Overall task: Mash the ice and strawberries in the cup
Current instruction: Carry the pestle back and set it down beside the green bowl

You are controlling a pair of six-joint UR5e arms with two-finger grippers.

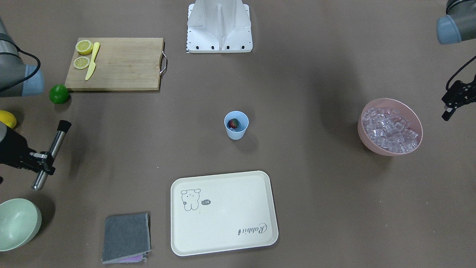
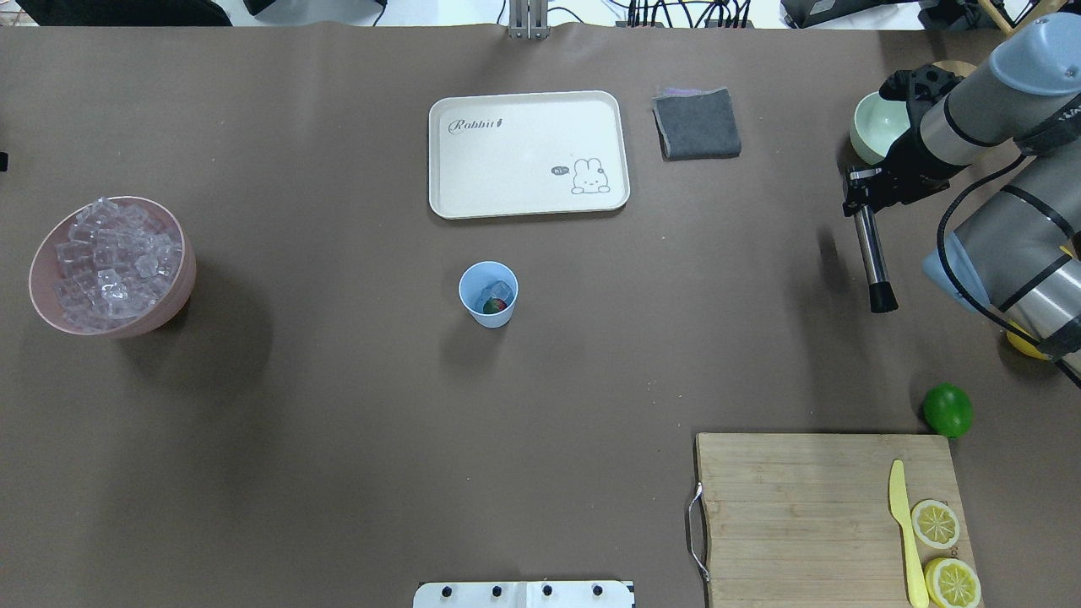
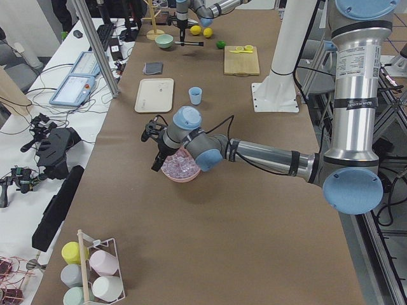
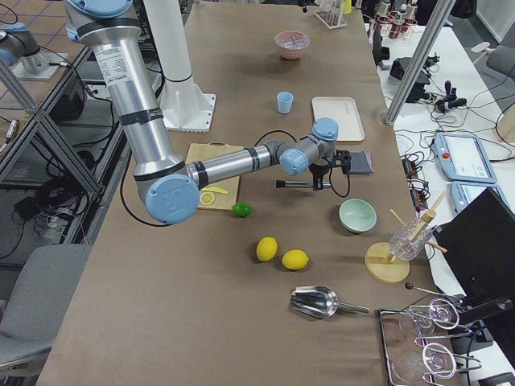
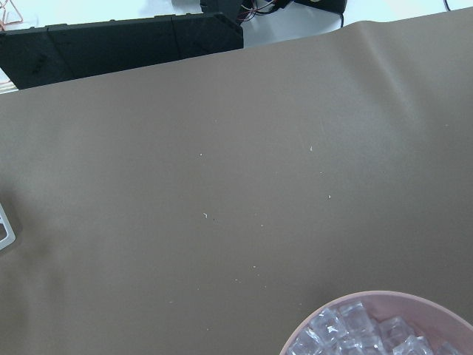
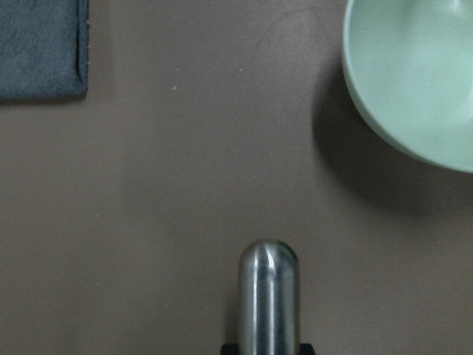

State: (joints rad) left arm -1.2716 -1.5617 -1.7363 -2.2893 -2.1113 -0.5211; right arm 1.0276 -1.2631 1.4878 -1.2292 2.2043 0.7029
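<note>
The light-blue cup (image 1: 236,131) stands upright mid-table and shows too in the overhead view (image 2: 488,295). A red strawberry (image 1: 233,124) lies inside it with a clear ice cube (image 2: 501,291). Many more ice cubes (image 1: 390,128) fill the pink bowl (image 1: 416,123) to the robot's left. My right gripper (image 1: 41,163) is shut on a steel muddler (image 1: 55,147) with a black tip, held level above the table, far from the cup. My left gripper (image 1: 445,108) looks open and empty, beside the pink bowl.
A cream tray (image 1: 223,212) lies beyond the cup, a grey cloth (image 1: 126,236) beside it. A pale green bowl (image 1: 15,223) sits near the right gripper. A cutting board (image 1: 119,65) holds lemon halves and a yellow knife; a lime (image 1: 58,93) lies beside it.
</note>
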